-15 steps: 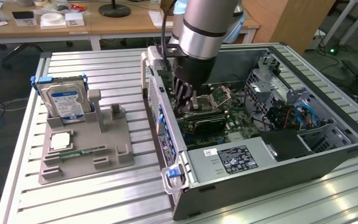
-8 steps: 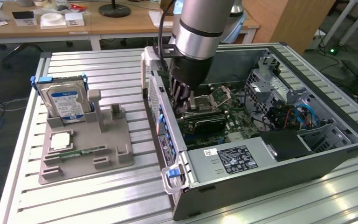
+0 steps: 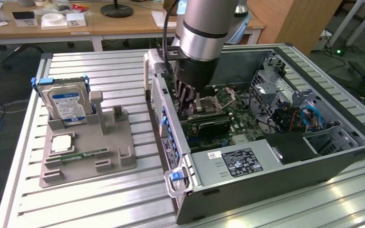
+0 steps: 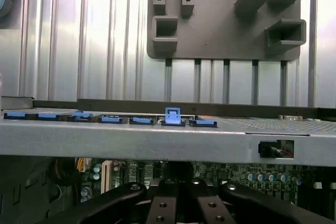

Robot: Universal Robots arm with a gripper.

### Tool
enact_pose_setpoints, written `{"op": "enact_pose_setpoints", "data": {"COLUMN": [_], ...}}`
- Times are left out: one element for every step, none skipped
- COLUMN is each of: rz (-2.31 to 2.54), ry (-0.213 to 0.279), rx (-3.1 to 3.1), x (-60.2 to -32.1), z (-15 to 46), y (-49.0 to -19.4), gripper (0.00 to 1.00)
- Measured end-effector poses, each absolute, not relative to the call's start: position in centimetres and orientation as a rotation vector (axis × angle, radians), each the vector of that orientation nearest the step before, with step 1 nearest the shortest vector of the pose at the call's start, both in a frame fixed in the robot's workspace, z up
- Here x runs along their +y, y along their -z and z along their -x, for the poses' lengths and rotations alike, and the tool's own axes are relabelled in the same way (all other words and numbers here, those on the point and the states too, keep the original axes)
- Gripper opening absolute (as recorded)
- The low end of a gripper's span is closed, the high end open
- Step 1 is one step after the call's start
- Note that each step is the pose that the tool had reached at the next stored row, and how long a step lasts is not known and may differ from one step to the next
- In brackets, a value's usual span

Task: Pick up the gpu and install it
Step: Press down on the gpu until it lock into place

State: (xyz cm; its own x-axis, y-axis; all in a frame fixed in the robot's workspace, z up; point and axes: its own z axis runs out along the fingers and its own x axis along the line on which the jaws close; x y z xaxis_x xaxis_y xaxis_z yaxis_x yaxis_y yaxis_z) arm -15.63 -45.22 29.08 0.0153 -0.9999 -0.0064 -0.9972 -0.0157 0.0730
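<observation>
Ribbed silver-grey tabletop [image 3: 125, 199]. Plain grey holder tray [image 3: 87, 152], lower left of frame. Silver hard drive [image 3: 67, 102] with blue-and-white label. Dark grey computer case [image 3: 284, 166]; green motherboard [image 3: 224, 118] inside, blue clips [image 4: 172, 115] along its edge. Black claw [image 3: 186, 102] under silver arm [image 3: 201, 28].

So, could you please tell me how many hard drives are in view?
1: a hard drive standing upright in the grey holder tray, on the exterior view's left. Others may be hidden inside the computer case.

The pincer [image 3: 189, 107] is down inside the open case [image 3: 334, 156], close to its side wall [image 3: 160, 102]. Cables [image 3: 303, 118] and metal boxes crowd the far end. On the counter [image 3: 112, 199], the gray tray [image 3: 87, 147] and hard drive [image 3: 67, 104] stand beside the case.
</observation>
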Motion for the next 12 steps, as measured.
{"op": "enact_pose_setpoints", "data": {"rz": [-2.21, -2.216, -2.224, -2.231, -2.238, -2.244, -2.247, -2.247, -2.246, -2.247, -2.247, -2.247], "ry": [0.079, 0.071, 0.062, 0.053, 0.045, 0.038, 0.034, 0.034, 0.034, 0.034, 0.034, 0.034], "rx": [-2.17, -2.171, -2.172, -2.173, -2.174, -2.174, -2.175, -2.174, -2.175, -2.175, -2.175, -2.175], "x": [-45.2, -45.2, -45.2, -45.2, -45.2, -45.2, -45.2, -45.2, -45.2, -45.2, -45.2, -45.2], "z": [15.6, 15.6, 15.6, 15.5, 15.5, 15.4, 15.3, 15.0, 14.6, 14.2, 13.9, 13.8], "y": [-29.0, -29.0, -29.0, -29.0, -29.0, -28.9, -28.9, -28.9, -28.9, -28.9, -28.9, -28.9], "gripper": [0.11, 0.11, 0.11, 0.11, 0.11, 0.11, 0.11, 0.11, 0.11, 0.11, 0.11, 0.11]}}
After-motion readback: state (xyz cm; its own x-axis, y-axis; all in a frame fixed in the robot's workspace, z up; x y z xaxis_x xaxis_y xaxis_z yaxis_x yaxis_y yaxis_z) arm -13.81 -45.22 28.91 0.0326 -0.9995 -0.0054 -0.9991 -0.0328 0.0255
